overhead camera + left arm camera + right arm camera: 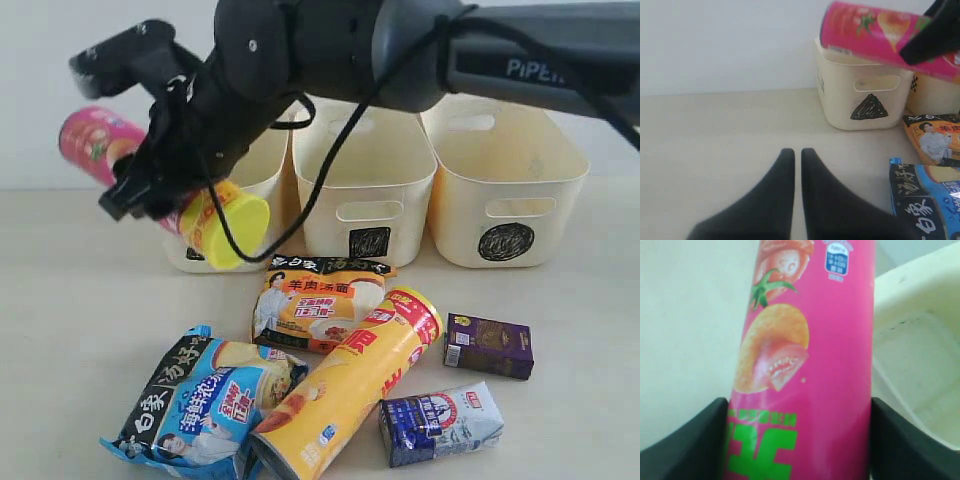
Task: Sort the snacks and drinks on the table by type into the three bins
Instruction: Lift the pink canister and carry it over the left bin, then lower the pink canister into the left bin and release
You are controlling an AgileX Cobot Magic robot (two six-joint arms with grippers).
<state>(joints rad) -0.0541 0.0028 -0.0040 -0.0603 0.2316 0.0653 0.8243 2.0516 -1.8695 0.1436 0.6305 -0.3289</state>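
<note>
My right gripper reaches across to the left and is shut on the pink chip tube, held tilted in front of the triangle bin. The tube sits between both black fingers, and its yellow lid points down toward the table. The left gripper hangs shut and empty over bare table left of the bins. On the table lie the yellow chip tube, the orange-white noodle bag, the blue-white noodle bag, the purple box and the blue-white carton.
The square bin and the circle bin stand side by side at the back. The right arm and its cable hide much of the left bin. A pale wall rises behind the bins.
</note>
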